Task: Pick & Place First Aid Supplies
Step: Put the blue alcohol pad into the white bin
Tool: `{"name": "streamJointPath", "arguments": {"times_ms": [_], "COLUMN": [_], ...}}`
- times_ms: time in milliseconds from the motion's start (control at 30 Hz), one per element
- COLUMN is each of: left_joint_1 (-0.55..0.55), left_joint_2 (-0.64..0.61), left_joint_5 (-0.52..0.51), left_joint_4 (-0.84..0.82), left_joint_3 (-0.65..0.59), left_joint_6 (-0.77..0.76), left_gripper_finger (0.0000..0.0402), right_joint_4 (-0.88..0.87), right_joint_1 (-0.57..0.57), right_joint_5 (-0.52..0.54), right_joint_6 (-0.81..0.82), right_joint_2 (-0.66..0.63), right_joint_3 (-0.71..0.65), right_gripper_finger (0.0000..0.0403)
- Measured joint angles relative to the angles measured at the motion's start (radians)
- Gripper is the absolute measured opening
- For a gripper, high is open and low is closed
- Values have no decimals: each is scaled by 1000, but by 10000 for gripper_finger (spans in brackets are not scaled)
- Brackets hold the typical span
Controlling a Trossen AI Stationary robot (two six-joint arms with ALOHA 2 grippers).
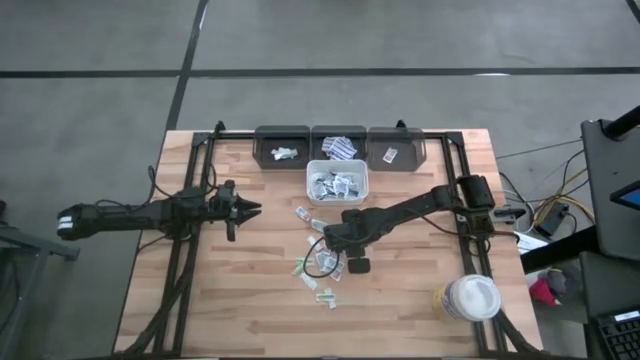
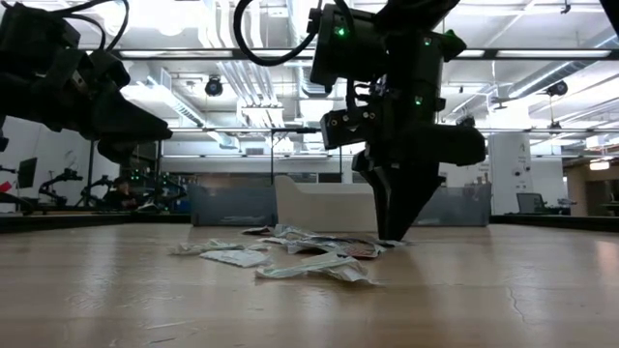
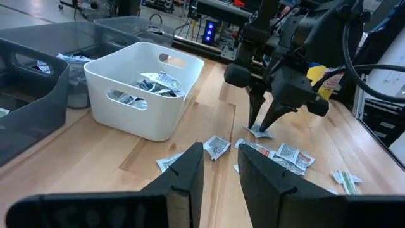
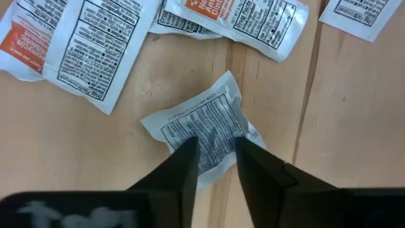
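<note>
Several small white sachets (image 1: 322,262) lie loose on the wooden table in front of a white bin (image 1: 309,186) that holds more of them. My right gripper (image 4: 215,151) points straight down at the far end of the loose heap (image 1: 330,237) and is closing on one crumpled white sachet with grey print (image 4: 204,123). My left gripper (image 1: 254,208) hovers over the table to the left of the heap. It is open with a narrow gap (image 3: 220,161) and touches nothing. My right gripper is about to pinch the crumpled sachet between its two fingertips (image 4: 187,152), coming from above and pointing down. The fingers sit on the sachet's near half (image 4: 215,136), which lies spread out between them. The sachet still lies on the table (image 3: 259,132).
Three dark bins (image 1: 283,131) line the far edge behind the white bin (image 3: 149,123), each holding one or more sachets. A white round lidded tub (image 1: 470,298) stands near the right front corner. Sachets with orange print (image 4: 38,38) lie close to the one my right gripper is closing on. Bare wood lies to the left.
</note>
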Motion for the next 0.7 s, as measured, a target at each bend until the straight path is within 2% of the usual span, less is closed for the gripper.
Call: {"name": "streamJointPath", "arguments": {"times_ms": [233, 400, 533, 700], "left_joint_1": [0, 0, 0, 0], "left_joint_2": [0, 0, 0, 0], "left_joint_5": [0, 0, 0, 0], "left_joint_4": [0, 0, 0, 0], "left_joint_3": [0, 0, 0, 0], "left_joint_6": [0, -1, -1, -1], "left_gripper_finger": [94, 94, 94, 94], "right_joint_4": [-5, -24, -189, -299], "right_joint_1": [0, -2, -3, -10], "right_joint_5": [4, 4, -14, -155], "right_joint_6": [8, 6, -38, -177], "right_joint_2": [5, -15, -36, -153], "right_joint_3": [0, 3, 53, 132], "right_gripper_finger": [18, 9, 9, 8]}}
